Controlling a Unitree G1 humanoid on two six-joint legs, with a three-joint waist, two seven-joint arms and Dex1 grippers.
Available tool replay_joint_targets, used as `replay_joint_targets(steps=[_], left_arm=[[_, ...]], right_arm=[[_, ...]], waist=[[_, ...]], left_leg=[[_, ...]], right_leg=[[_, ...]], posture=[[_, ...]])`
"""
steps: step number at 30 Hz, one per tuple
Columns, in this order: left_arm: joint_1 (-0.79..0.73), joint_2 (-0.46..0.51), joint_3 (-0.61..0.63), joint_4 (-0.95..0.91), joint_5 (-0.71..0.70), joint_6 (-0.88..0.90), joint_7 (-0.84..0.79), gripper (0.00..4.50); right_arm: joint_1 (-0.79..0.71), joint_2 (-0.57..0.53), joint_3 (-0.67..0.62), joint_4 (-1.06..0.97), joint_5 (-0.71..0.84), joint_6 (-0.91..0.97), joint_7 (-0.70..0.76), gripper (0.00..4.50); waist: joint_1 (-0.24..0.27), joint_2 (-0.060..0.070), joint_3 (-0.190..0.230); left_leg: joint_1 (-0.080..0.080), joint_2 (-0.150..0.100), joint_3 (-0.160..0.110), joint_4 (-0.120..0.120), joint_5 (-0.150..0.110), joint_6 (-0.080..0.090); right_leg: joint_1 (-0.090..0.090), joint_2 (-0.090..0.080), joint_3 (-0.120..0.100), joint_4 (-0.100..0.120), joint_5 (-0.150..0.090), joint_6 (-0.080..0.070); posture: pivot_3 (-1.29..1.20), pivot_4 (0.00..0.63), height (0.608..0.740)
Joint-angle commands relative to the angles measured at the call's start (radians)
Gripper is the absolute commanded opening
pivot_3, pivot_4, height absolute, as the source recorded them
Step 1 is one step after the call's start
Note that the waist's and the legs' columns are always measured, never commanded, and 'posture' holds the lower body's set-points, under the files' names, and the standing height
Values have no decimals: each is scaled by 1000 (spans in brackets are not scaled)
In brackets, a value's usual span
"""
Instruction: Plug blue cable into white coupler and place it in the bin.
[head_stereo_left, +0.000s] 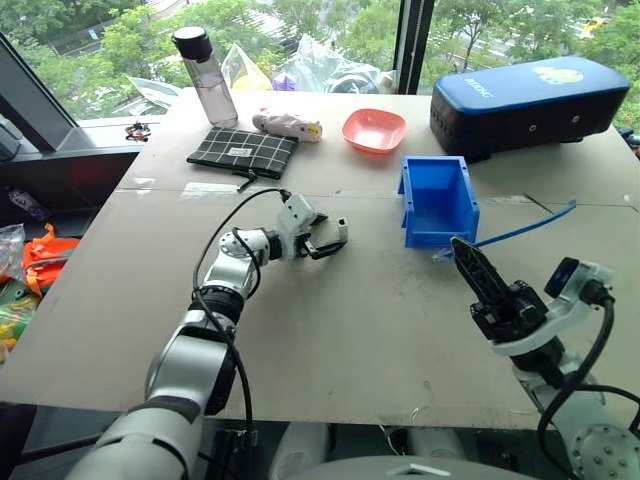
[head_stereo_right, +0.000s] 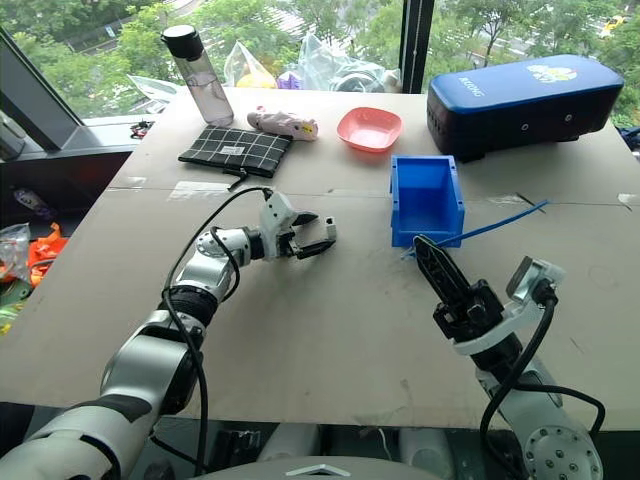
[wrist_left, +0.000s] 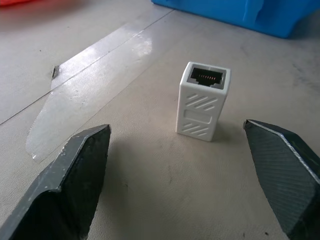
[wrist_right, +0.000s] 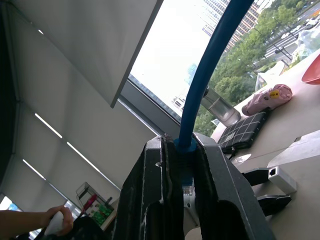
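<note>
My head pair is looking down over the table (head_stereo_left: 330, 330); both wrist cameras are sighting close along their fingers, sharing the white coupler (wrist_left: 203, 102).

Bright, even daylight enters through the windows behind the beige tabletop (head_stereo_left: 330, 310), leaving only soft, faint shadows. A clear strip of tape (wrist_left: 85, 85) shows white glare. In the right wrist view the sky is blown out.
</note>
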Motion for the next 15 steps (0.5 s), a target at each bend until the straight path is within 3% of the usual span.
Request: replay_joint_targets(steps=[1,6,15], left_arm=[[-40,-14,7,93,32,-74,-38,2407],[-84,-30,17,179,57,-119,-49,110],[-106,-25,28,213,86,-171,-95,46]], right_arm=[[20,-5,-3,-64,2,-23,-7,0],[40,-9,0,-77,-6,-32,-13,0],[47,-23,3,-77,-9,-40,-18,0]], waist=[[0,0,0],[1,-1,-1],[0,-1,-1]], left_leg=[[0,0,0,0,0,0],[0,0,0,1,0,0],[0,0,0,1,0,0]], right_leg=[[0,0,0,0,0,0],[0,0,0,1,0,0],[1,0,0,1,0,0]], posture=[[0,150,736],[0,150,736],[0,150,736]])
